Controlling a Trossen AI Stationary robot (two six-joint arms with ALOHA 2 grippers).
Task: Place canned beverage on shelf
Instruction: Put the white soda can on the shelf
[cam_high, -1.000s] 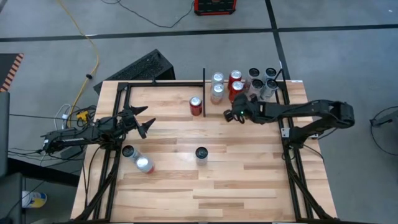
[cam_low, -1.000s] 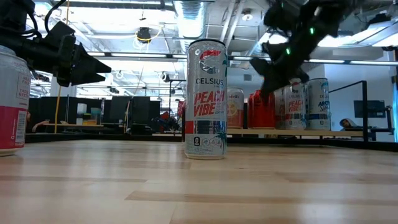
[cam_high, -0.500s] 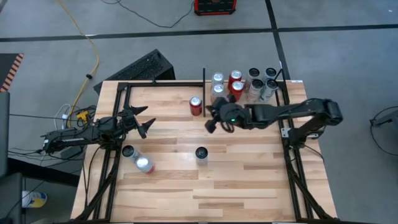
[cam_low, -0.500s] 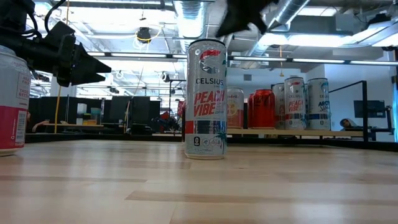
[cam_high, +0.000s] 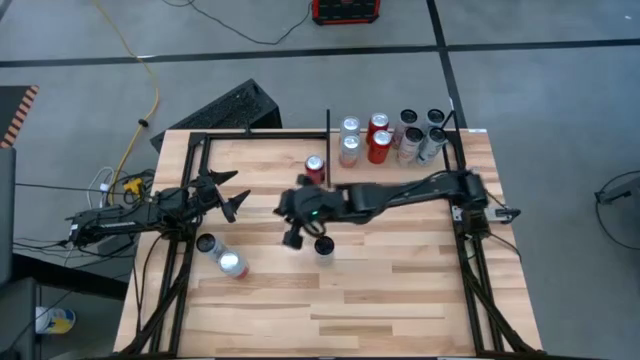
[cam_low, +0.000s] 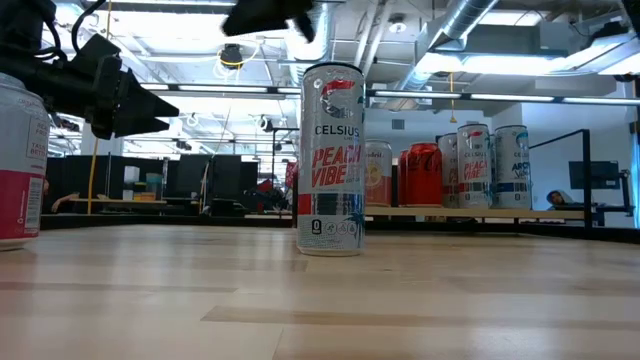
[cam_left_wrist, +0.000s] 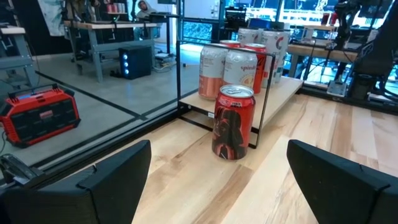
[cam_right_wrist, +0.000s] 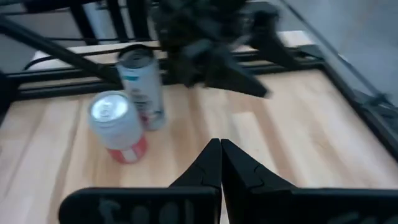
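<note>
Our right gripper (cam_high: 292, 238), fingers together and empty, hangs just beside the Celsius can (cam_high: 324, 246) standing mid-surface (cam_high: 400, 290), well short of the shelf (cam_high: 470, 135). If we descend without opening, we likely topple that can. Left gripper (cam_high: 232, 203) waits apart.

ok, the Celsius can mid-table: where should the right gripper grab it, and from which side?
Grip the Celsius can round its mid-body, coming level from the right gripper's side. It stands upright, apart from other cans, so the sides look clear. The fingers are shut and must open first.
</note>
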